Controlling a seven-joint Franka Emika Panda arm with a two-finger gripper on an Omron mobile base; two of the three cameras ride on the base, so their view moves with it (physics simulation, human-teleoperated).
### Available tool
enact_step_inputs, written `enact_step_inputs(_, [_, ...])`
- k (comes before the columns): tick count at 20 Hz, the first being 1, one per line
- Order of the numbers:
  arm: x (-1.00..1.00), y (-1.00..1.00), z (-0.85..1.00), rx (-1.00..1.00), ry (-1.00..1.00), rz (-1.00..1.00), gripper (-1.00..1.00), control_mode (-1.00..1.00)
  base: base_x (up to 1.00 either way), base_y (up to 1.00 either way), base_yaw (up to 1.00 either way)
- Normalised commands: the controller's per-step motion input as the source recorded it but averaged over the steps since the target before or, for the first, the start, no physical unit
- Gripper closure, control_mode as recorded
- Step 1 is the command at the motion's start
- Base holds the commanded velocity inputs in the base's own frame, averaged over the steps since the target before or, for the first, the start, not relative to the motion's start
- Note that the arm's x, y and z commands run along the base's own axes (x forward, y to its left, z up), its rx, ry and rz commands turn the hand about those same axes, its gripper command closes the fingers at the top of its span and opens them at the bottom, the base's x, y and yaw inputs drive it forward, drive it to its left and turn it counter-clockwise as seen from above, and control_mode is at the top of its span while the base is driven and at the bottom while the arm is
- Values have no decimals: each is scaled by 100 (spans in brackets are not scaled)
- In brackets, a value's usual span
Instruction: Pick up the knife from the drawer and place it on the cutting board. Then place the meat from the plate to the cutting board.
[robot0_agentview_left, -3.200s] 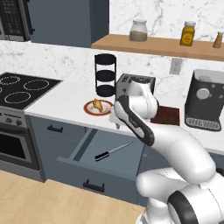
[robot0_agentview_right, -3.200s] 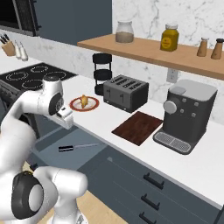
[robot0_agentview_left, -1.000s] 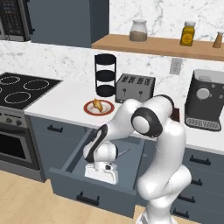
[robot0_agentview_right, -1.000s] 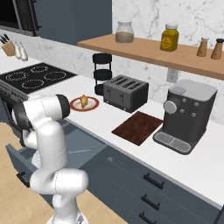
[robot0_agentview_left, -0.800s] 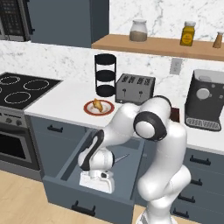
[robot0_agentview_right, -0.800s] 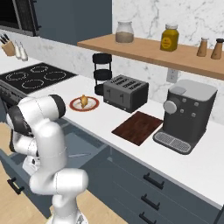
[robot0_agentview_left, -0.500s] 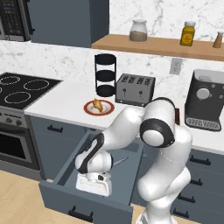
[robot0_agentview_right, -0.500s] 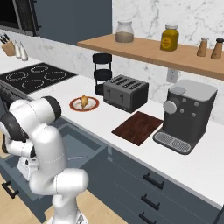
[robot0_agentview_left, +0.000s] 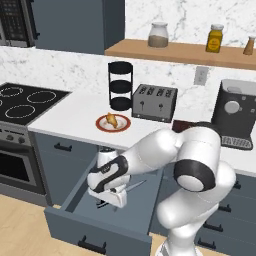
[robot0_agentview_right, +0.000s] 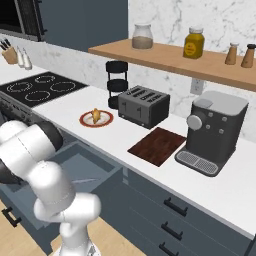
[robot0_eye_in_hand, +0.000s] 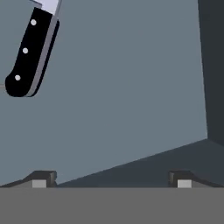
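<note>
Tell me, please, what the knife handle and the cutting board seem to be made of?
The knife handle looks like glossy black plastic or resin, judging by its pale rivets and smooth sheen. The cutting board seems dark reddish-brown wood, matte, with visible grain streaks.

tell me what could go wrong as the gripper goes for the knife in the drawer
The open gripper sits low in the drawer, but in the hand view the knife lies off to one side, not between the fingertips; closing here would likely grab nothing. Its handle also lies angled across the view, so a poorly aligned pinch might let it twist or slip.
</note>
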Motion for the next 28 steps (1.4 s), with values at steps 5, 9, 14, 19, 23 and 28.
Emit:
enact_step_inputs(5, [84,-46,-34,-1,-6,-6,-100,-100,0,0,0])
enact_step_inputs(9, [92,-1,-12,1,-12,-7,-100,-100,0,0,0])
enact_step_inputs(14, [62,-4,-36,0,-4,-7,-100,-100,0,0,0])
enact_step_inputs(19, [32,-19,-49,0,0,-9,-100,-100,0,0,0])
enact_step_inputs(23, [3,-4,-28,0,0,-9,-100,-100,0,0,0])
enact_step_inputs(28, [0,4,-10,0,0,-4,-100,-100,0,0,0])
